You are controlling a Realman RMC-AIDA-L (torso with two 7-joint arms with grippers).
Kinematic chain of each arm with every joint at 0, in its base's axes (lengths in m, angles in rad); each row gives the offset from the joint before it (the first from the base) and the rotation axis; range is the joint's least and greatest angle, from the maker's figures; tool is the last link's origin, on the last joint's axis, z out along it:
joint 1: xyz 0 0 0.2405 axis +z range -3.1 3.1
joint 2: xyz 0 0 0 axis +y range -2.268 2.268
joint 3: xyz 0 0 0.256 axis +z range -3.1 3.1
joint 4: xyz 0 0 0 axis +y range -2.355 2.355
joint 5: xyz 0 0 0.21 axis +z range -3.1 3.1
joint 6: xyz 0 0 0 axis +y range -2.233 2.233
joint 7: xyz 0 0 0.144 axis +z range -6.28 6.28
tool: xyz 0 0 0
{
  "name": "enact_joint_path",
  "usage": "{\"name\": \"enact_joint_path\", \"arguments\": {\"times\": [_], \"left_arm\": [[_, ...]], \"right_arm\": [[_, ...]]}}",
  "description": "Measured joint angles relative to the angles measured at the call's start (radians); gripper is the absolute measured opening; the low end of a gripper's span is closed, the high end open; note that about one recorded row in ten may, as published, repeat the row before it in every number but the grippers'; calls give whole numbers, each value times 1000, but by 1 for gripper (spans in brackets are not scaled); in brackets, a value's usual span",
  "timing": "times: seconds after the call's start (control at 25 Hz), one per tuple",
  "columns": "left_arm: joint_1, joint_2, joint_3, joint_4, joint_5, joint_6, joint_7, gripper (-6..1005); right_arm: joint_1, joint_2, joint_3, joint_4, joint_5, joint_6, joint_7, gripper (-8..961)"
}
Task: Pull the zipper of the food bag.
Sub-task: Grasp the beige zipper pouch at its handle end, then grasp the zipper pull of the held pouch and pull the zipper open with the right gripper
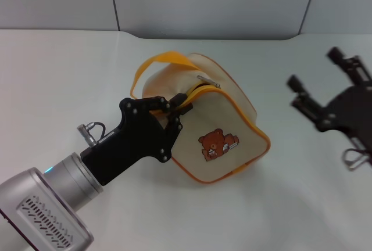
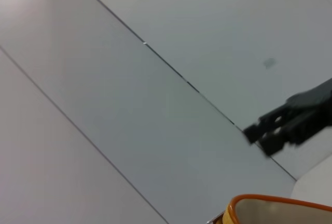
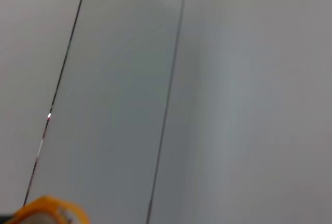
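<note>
Centrally in the head view, the left gripper, a matte black angular claw on a silver cylindrical arm, is clamped on the orange-piped edge of the small boxy beige fabric food bag beside its zipper. A small silvery metal pull tab lies just above. The bag rests tilted on the smooth white table. The right gripper, black, hovers at frame right, fingers apart.
</note>
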Motion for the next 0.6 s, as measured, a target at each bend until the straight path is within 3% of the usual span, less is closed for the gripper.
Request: {"name": "enact_joint_path", "arguments": {"times": [0.24,0.6], "left_arm": [[-8,0,3,-3,4,6,75,78],[-8,0,2,1,5,26,76,78]], "right_arm": [[89,2,-15,143,-107,117,-185,823],[82,4,-11,181,-172,174,-336,821]]}}
